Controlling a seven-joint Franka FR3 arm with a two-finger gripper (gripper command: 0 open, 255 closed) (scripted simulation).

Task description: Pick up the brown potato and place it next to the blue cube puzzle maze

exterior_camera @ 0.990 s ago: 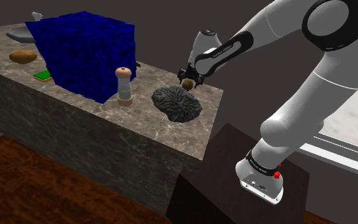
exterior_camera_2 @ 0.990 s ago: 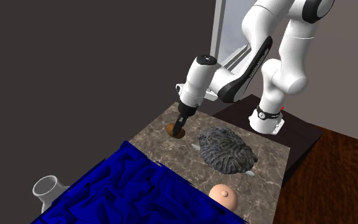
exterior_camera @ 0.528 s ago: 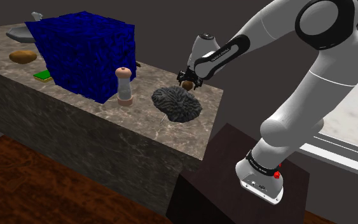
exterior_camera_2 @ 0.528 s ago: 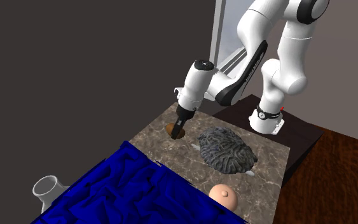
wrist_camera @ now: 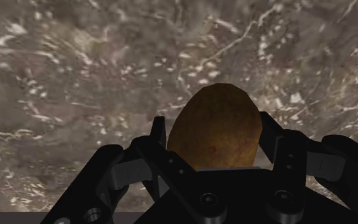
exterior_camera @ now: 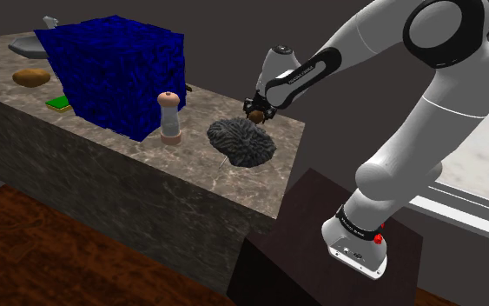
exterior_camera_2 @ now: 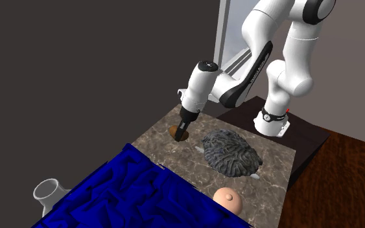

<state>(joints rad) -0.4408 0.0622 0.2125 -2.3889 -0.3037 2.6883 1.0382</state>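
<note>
A small brown potato (wrist_camera: pixel 215 127) lies on the marble counter (exterior_camera: pixel 201 106) near its far edge, and my black gripper (wrist_camera: pixel 215 137) is shut on it, one finger against each side. In the shoulder view the gripper (exterior_camera: pixel 256 111) points down at the potato (exterior_camera: pixel 255 115), just behind a grey lump. The second exterior view has the gripper (exterior_camera_2: pixel 182 131) on the potato (exterior_camera_2: pixel 175 133) at the counter's back corner. The blue cube puzzle maze (exterior_camera: pixel 116 74) stands large, far off toward the shoulder view's left; its top (exterior_camera_2: pixel 135 194) shows in the second exterior view.
A grey wrinkled lump (exterior_camera: pixel 242 141) lies right beside the gripper. A small shaker (exterior_camera: pixel 171 117) stands between it and the cube. Beyond the cube lie another brown potato-like thing (exterior_camera: pixel 31 77), a green item (exterior_camera: pixel 60 104) and a grey object (exterior_camera: pixel 27 43). A white cup (exterior_camera_2: pixel 48 191) sits past the cube.
The fingers have closed onto the potato. The hand stays at the same spot; the upper arm shifted slightly a second ago.
</note>
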